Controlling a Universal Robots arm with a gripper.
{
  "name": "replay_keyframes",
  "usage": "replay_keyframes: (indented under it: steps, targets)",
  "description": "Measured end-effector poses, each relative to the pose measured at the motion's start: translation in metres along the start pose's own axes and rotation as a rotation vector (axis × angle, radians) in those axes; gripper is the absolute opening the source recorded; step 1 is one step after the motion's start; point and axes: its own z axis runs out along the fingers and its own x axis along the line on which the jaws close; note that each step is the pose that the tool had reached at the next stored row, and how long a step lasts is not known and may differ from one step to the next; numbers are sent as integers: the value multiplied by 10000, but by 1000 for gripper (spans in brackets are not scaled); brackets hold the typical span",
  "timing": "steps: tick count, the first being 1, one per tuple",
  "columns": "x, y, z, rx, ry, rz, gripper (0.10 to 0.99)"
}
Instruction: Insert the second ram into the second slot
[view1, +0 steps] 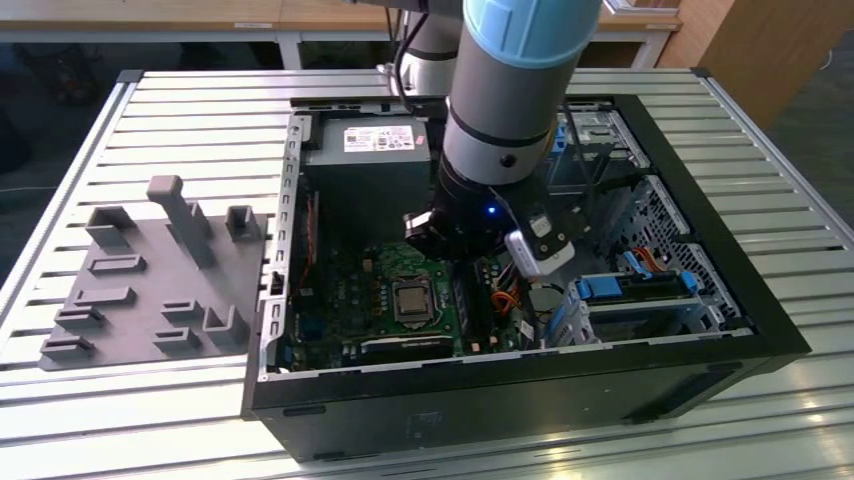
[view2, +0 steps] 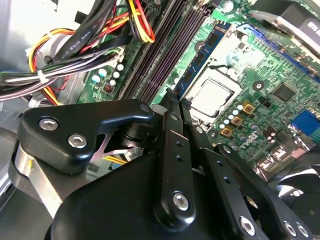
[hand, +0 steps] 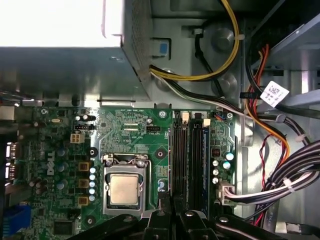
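My gripper (view1: 454, 250) reaches down into the open computer case (view1: 747, 330), over the motherboard. Its black fingers (view2: 172, 130) are pressed together, and the second ram (view2: 200, 57), a thin dark-blue stick standing on edge, runs on from their tips. The stick lines up with the memory slot nearest the processor socket (view2: 215, 95). Whether it is seated I cannot tell. In the first wrist view my gripper (hand: 172, 212) sits at the end of the row of dark slots (hand: 187, 165). Another blue stick (hand: 205, 160) stands in the slot farthest from the socket.
Bundles of cables (hand: 280, 185) crowd the slots' far side. The power supply (view1: 367, 150) fills the case's back, and a drive cage (view1: 641, 290) stands at the exterior view's right. A grey fixture plate (view1: 147, 280) lies on the slatted table beside the case.
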Motion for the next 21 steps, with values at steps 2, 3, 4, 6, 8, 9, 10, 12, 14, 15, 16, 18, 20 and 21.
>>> replay_keyframes:
  steps: [2, 3, 4, 6, 8, 9, 10, 12, 14, 15, 16, 18, 20, 21]
  targets:
    - [-5, -3, 37, -4, 16, 2, 137]
    - [-7, -4, 52, -3, 22, 3, 137]
    - [-14, -4, 63, -3, 25, 2, 137]
    - [-31, -5, 80, -4, 27, 2, 137]
    - [-46, -6, 86, -5, 30, 2, 137]
    - [-50, -6, 87, -7, 31, 2, 137]
    - [-53, -6, 89, -12, 31, 2, 137]
    - [-64, -6, 95, -15, 31, 1, 137]
    - [-68, -6, 96, -14, 30, 2, 137]
    - [-68, -6, 97, -14, 30, 3, 137]
    - [-69, -6, 98, -14, 30, 2, 137]
    - [-69, -6, 99, -15, 30, 2, 137]
    - [-69, -6, 102, -17, 29, 2, 137]
    - [-69, -6, 105, -17, 30, 2, 137]
